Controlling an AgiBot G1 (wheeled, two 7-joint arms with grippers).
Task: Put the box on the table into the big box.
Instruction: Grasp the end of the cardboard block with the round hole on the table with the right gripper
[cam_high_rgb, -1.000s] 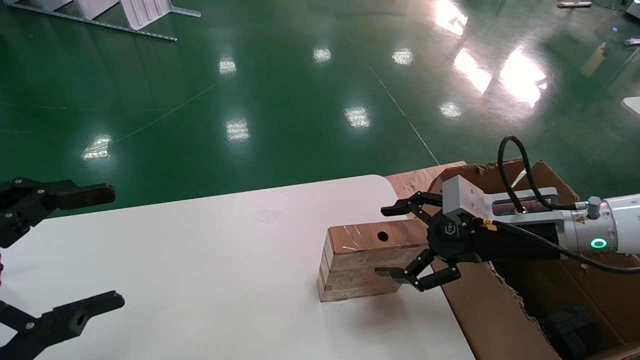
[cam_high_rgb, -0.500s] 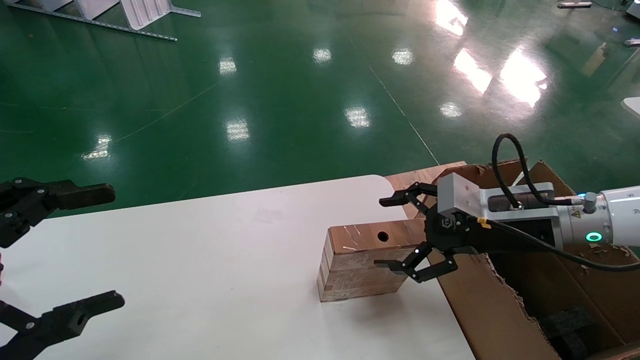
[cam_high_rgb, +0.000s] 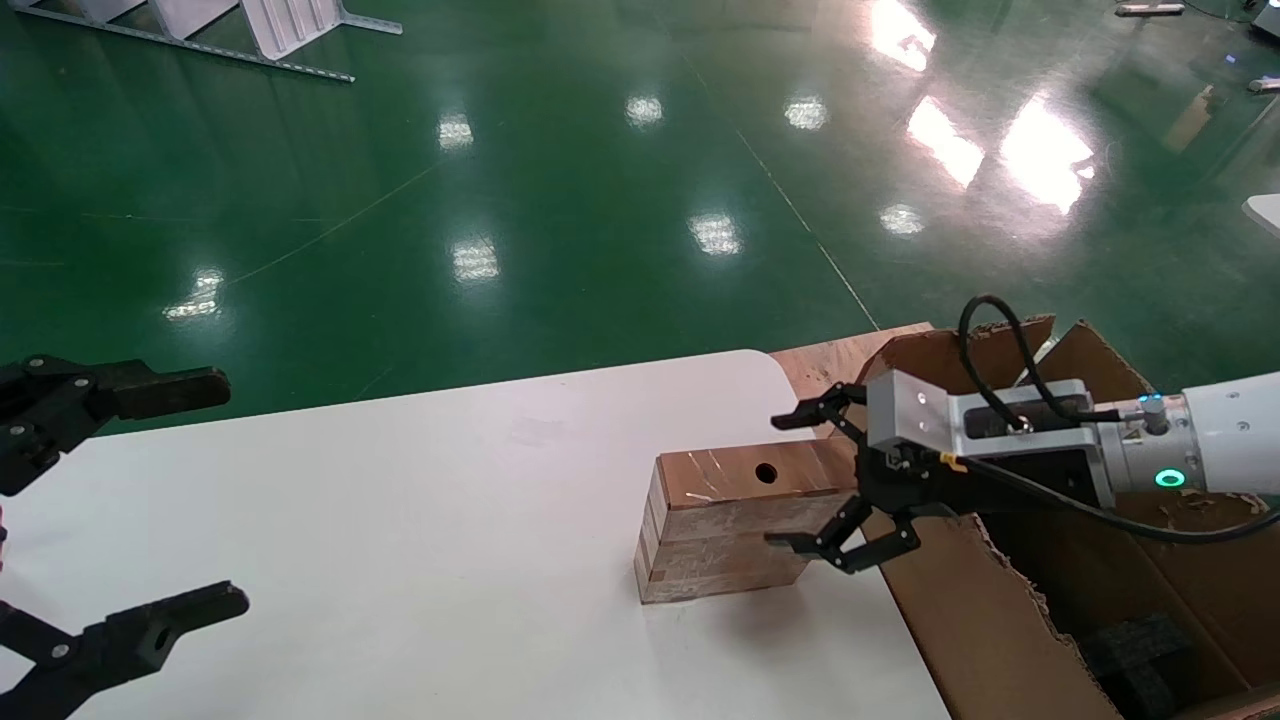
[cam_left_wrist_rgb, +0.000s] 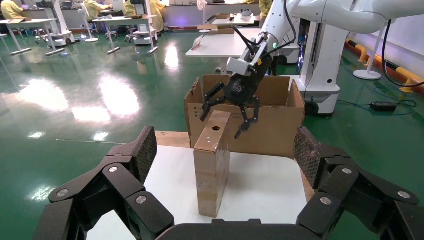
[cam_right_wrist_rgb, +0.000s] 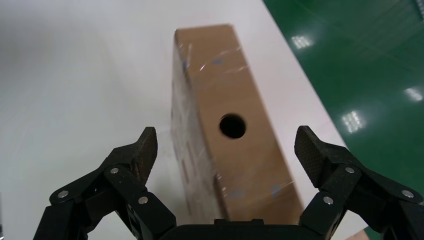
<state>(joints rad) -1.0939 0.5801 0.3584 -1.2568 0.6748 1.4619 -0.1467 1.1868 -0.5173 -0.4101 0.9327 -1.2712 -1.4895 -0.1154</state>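
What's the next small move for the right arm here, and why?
Probably ease the right end effector a little further along the box, then close. Its jaws are open and straddle the box's end without touching it, and the box stands on the table beside the big box.

Open table (cam_high_rgb: 420, 520) left of the box (cam_high_rgb: 735, 520); big box (cam_high_rgb: 1000, 620) wall close on its right.
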